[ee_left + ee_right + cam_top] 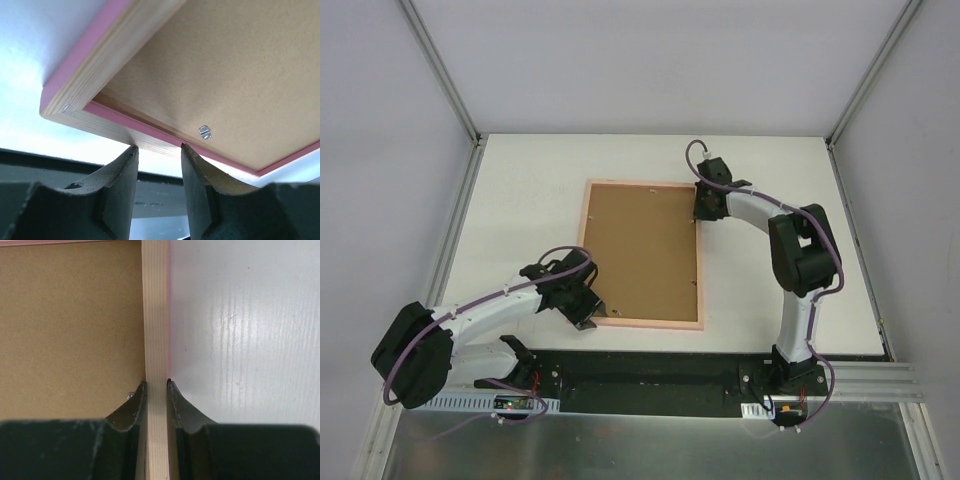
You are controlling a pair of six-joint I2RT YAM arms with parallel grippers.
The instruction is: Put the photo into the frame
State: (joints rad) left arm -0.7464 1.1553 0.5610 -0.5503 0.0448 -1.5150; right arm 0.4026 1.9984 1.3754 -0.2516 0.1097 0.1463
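The frame (640, 184) lies flat on the white table (520, 200), back side up, in the middle of the top view, w/ its long sides running up & down the pic. Its thin rim is pink, w/ pale wood on the back. A brown backing board (640, 255) fills the inside. The right gripper (156, 385) is at the upper right of the frame, near the top right corner. In the right wrist view its 2 black fingers sit one on each side of the pale wood side rail, pressed close on it, so it's pinching the frame. The board is on the left of that rail & bare table is on the right. The left gripper (157, 147) is at the lower left corner of the frame. In the left wrist view its fingers stand partly apart w/ nothing in the gap btw them. The tips are right at the frame's near rail; can't tell if they touch it. A small silver clip (204, 132) sits on the board just inside that rail. The corner looks tilted in this view, but can't tell if it's off the table.
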